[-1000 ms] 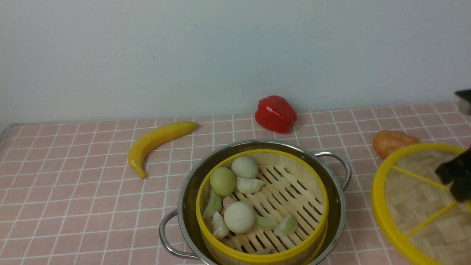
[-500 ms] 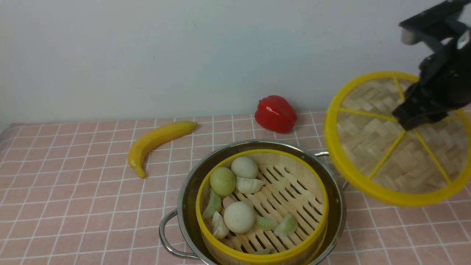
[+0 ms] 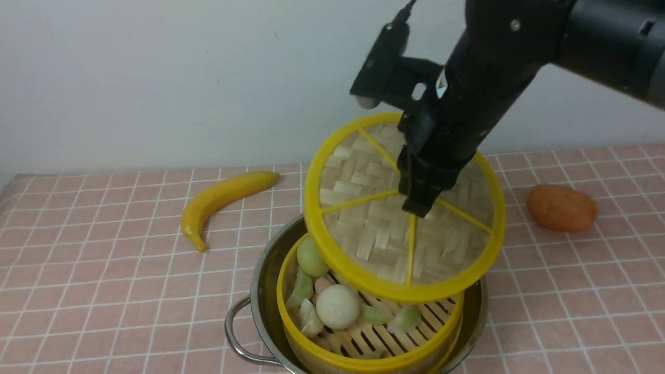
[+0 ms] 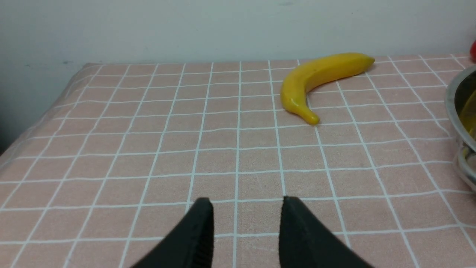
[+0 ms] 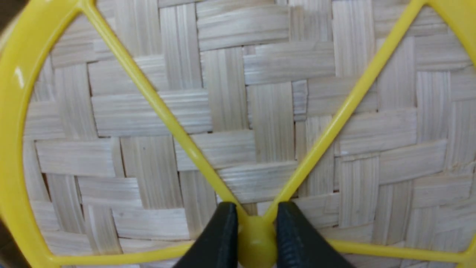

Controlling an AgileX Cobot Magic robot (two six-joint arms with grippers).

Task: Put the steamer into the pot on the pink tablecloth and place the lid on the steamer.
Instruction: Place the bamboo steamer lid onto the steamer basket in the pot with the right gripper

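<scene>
The steamer [image 3: 363,332], a bamboo basket with a yellow rim holding buns and dumplings, sits inside the steel pot [image 3: 260,291] on the pink tablecloth [image 3: 104,291]. My right gripper [image 3: 415,205] is shut on the centre knob of the lid [image 3: 363,228] and holds it tilted in the air, above and overlapping the back of the steamer. In the right wrist view the fingers [image 5: 223,238] clamp the yellow knob of the lid [image 5: 256,130]. My left gripper [image 4: 245,204] is open and empty, low over the cloth, with the pot's edge [image 4: 455,111] off to one side.
A yellow banana [image 3: 223,200] lies on the cloth left of the pot and shows in the left wrist view [image 4: 319,76]. An orange potato-like item [image 3: 561,208] lies at the right. The wall stands behind the table.
My right gripper has lifted the lid from the right edge of the cloth and carried it left, over the pot and steamer. The lid now hides the red pepper.
</scene>
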